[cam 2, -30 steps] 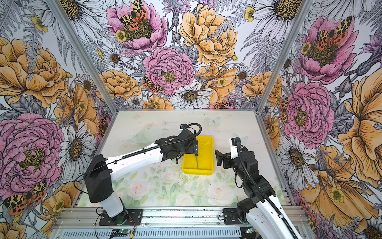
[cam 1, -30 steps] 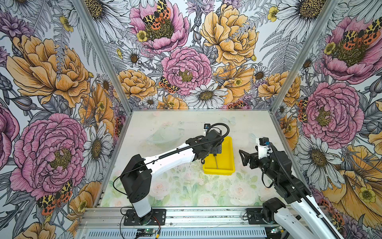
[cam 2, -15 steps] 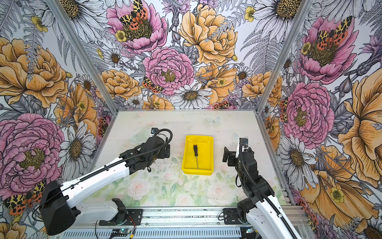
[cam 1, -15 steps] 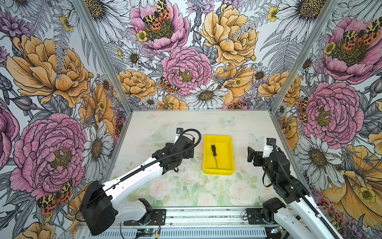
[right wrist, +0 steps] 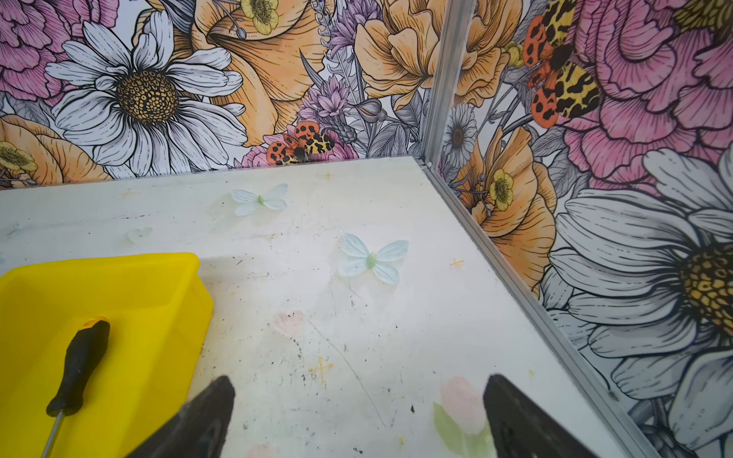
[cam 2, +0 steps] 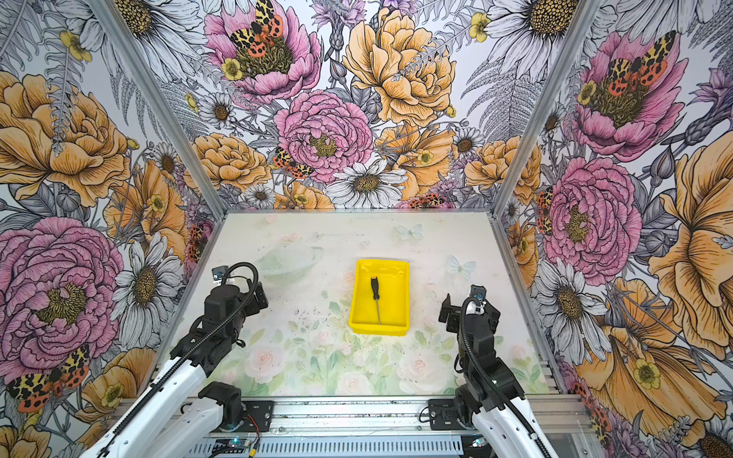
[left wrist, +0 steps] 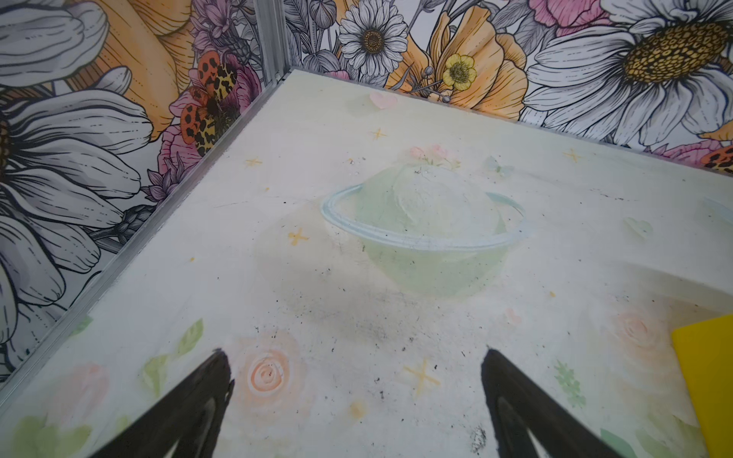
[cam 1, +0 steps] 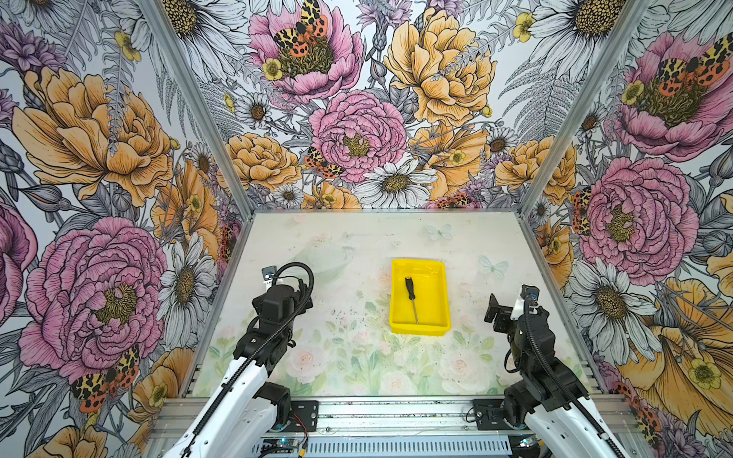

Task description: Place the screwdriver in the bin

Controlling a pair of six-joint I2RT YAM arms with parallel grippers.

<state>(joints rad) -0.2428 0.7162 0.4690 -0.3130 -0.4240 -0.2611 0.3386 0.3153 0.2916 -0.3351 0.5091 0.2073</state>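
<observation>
The screwdriver [cam 1: 411,292] [cam 2: 375,290], black handle and thin silver shaft, lies flat inside the yellow bin [cam 1: 420,329] [cam 2: 378,329] at mid-table, handle toward the back wall. In the right wrist view its handle [right wrist: 81,365] rests on the bin's floor beside the bin wall [right wrist: 158,301]. My left gripper [left wrist: 355,357] hangs open and empty over bare table, well to the left of the bin, whose corner [left wrist: 710,380] shows at the view's edge. Just right of the bin, my right gripper [right wrist: 357,382] is open too, with nothing between its fingers.
Flowered walls with metal frame posts [cam 1: 527,222] close in the table on three sides. Both arm bases sit on the rail [cam 1: 396,416] along the front edge. The tabletop [cam 1: 357,357] carries only a faint printed pattern.
The left arm has drawn back from over the bin to the near left of the table. The screwdriver stays in the bin. The right arm has shifted slightly to the right.
</observation>
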